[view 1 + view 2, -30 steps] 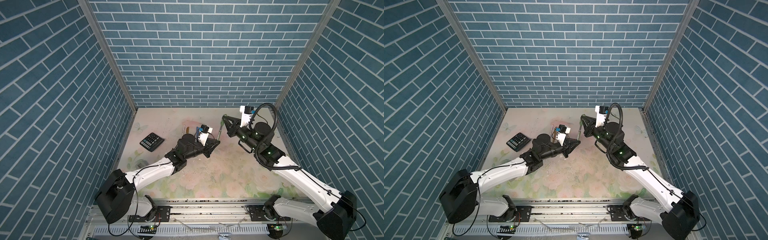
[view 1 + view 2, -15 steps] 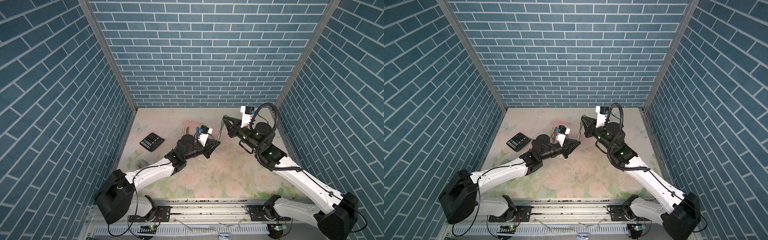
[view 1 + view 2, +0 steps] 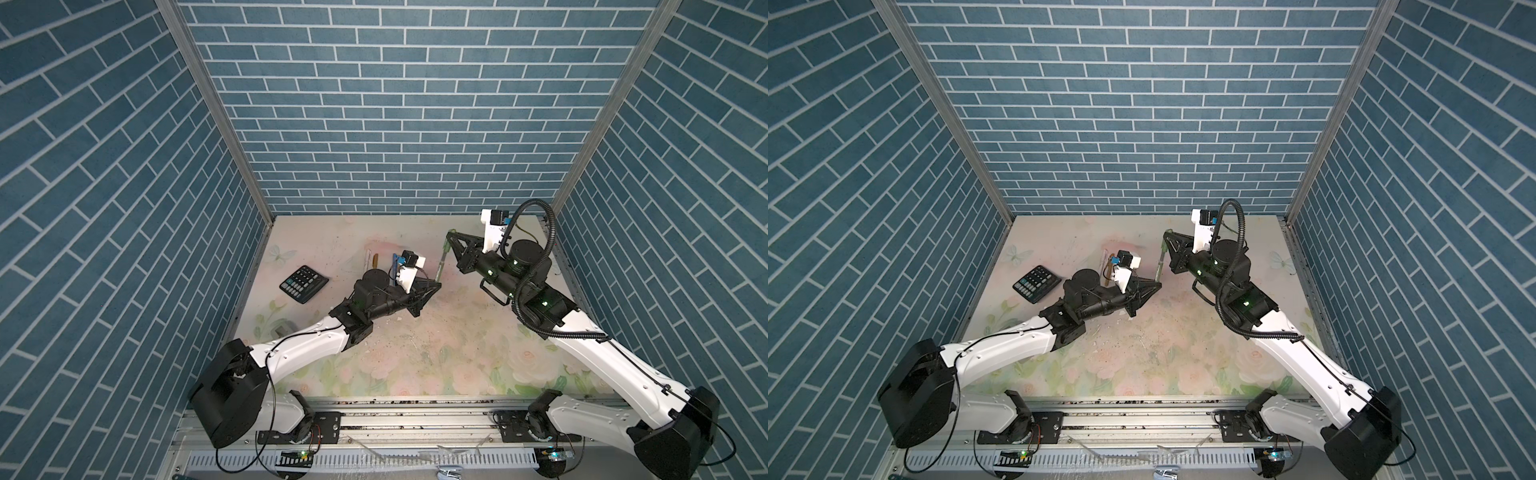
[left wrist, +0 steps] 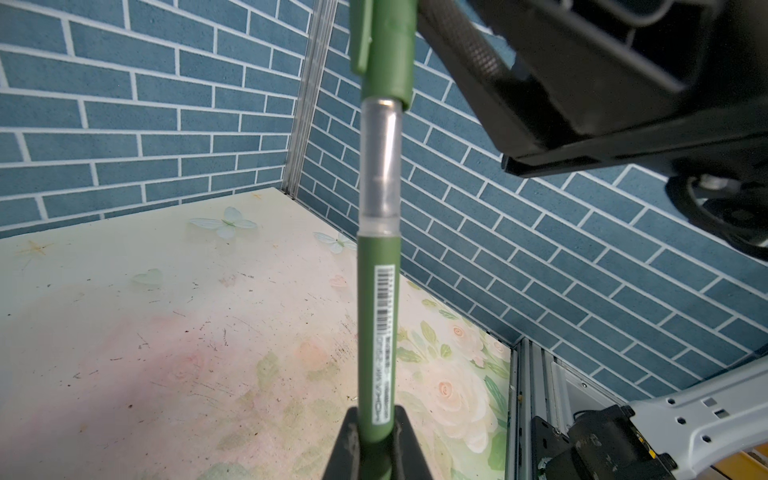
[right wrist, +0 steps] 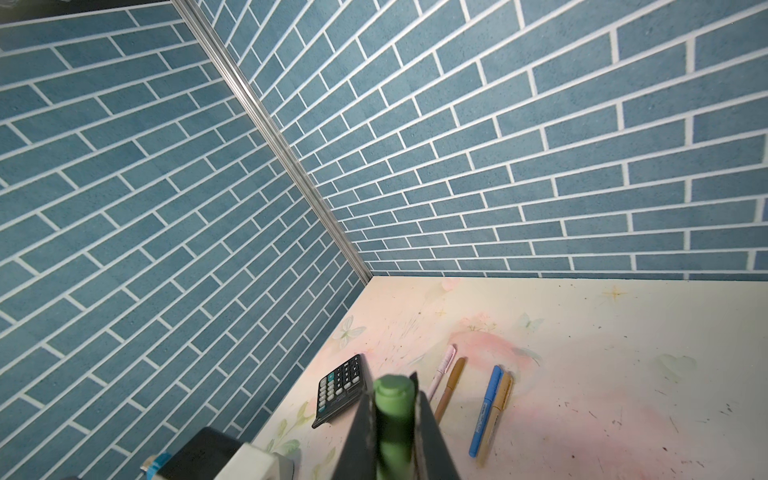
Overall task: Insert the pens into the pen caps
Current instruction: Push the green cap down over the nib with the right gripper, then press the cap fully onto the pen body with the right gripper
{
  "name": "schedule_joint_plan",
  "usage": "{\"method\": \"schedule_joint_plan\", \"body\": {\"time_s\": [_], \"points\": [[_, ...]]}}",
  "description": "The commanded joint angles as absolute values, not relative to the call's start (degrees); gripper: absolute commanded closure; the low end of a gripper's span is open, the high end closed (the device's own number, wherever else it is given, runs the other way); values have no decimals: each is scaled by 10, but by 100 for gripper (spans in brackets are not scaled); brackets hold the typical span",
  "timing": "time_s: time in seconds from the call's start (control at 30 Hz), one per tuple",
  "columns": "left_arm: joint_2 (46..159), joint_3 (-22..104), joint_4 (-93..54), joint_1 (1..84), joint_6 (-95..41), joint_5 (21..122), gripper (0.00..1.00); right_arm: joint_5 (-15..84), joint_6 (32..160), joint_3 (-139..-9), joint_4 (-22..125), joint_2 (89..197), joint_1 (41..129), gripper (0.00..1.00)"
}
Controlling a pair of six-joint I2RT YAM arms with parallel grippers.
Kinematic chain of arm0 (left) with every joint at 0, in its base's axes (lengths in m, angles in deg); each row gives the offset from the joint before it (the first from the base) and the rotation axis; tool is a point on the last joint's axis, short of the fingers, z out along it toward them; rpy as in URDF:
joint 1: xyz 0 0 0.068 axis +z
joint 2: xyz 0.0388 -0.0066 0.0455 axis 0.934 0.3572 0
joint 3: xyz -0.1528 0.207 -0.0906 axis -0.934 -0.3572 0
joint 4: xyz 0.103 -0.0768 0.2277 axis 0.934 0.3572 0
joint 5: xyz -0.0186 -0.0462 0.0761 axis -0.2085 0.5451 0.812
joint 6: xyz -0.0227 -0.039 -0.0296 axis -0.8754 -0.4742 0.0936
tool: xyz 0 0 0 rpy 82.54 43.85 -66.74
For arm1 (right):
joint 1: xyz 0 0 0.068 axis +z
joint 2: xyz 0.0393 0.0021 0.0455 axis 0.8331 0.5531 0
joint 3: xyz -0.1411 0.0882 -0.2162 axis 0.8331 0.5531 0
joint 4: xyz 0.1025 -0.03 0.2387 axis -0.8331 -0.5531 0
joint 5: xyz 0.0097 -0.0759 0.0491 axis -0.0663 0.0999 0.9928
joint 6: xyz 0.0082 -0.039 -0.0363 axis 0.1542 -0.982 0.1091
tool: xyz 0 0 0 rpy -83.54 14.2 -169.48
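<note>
1. left gripper (image 4: pixel 376 415) clamped tight on green pen (image 4: pixel 375 332) barrel; right gripper (image 5: pixel 392 419) clamped tight on green cap (image 5: pixel 394 390).
2. Nib end is inside the cap, clear grip section exposed between cap and barrel; looks not seated.
3. Step: drive the two together along the pen axis, keep coaxial, no twist; stop once the clear section is covered.
4. Both hang mid-air, well right of calculator (image 3: pixel 303 284) in both top views.
5. four other pens (image 5: pixel 486 409) lie capped on the table (image 5: pixel 623 353), near the calculator.

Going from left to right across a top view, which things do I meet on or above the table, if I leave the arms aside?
Black rectangular calculator → pale pink-white thin pen → gold-brown thin pen → dark green thin pen.
</note>
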State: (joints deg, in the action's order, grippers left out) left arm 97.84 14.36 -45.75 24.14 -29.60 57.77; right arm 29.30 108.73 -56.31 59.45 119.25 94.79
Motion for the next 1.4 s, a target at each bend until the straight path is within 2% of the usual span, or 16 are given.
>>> {"method": "schedule_joint_plan", "body": {"time_s": [0.0, 0.37, 0.77, 1.17, 1.37], "points": [[964, 150, -505, 239, -293, 583, 100, 305, 1073, -573, 547, 1188, 943, 90], [967, 150, -503, 238, -292, 584, 100, 374, 1121, -541, 599, 1195, 942, 91], [965, 149, -499, 238, -293, 593, 100, 401, 1133, -520, 592, 1192, 943, 89], [951, 148, -488, 238, -274, 608, 100, 412, 1139, -506, 553, 1154, 948, 69], [947, 147, -487, 238, -269, 608, 100, 423, 1138, -512, 530, 1145, 948, 65]]}}
